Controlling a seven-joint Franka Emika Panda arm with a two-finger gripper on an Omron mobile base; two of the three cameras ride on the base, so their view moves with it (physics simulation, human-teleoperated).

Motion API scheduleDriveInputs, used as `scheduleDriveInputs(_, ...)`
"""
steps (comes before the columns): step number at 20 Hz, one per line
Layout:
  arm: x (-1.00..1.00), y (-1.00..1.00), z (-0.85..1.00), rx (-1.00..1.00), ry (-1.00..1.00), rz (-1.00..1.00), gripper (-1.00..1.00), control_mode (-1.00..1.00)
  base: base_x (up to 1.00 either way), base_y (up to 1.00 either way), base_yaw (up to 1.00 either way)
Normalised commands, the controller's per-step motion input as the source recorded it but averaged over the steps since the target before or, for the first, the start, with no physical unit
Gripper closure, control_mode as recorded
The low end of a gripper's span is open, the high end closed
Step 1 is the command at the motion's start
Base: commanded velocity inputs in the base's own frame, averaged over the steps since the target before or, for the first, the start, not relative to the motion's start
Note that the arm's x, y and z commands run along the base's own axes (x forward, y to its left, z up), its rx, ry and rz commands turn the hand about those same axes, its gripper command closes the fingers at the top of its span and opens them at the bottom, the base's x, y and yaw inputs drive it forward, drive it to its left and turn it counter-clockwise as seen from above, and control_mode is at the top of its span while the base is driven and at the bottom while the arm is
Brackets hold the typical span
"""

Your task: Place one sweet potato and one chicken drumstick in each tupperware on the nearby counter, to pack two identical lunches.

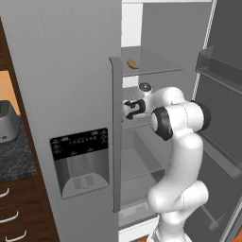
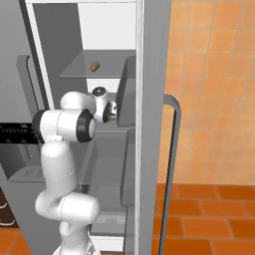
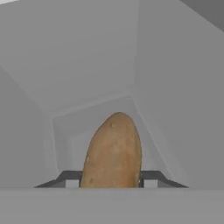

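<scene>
A tan-orange sweet potato (image 3: 114, 148) lies on a fridge shelf, and my gripper (image 3: 111, 180) is shut on it, a dark fingertip (image 3: 70, 179) pressed to each side. From the base views the arm reaches into the open fridge at middle-shelf height, with the gripper (image 1: 128, 109) (image 2: 115, 115) partly hidden behind the door edge. Another sweet potato (image 1: 133, 64) (image 2: 94, 65) rests on the glass shelf above. The counter (image 1: 14, 158) shows at the far left. The chicken drumstick and the tupperware are out of view.
The closed left fridge door with its dispenser panel (image 1: 80, 163) and long handle (image 1: 115, 132) stands close beside the hand. The open right door (image 1: 222, 94) with its bins flanks the arm. A grey toaster sits on the counter.
</scene>
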Motion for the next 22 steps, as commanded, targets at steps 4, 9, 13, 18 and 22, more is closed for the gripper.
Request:
scheduleDriveInputs(4,-0.98,-0.34,0.00,0.08,0.06,0.02,1.00,-1.00,0.00,0.00,0.00)
scheduleDriveInputs(9,-1.00,-0.23,0.35,0.03,0.00,0.11,1.00,-1.00,0.00,0.00,0.00)
scheduleDriveInputs(13,-1.00,0.00,0.78,0.00,0.18,0.17,1.00,-1.00,0.00,0.00,0.00)
scheduleDriveInputs(18,-1.00,0.00,0.63,0.00,0.15,0.15,1.00,-1.00,0.00,0.00,0.00)
scheduleDriveInputs(22,-1.00,0.11,0.42,0.00,0.05,0.12,1.00,-1.00,0.00,0.00,0.00)
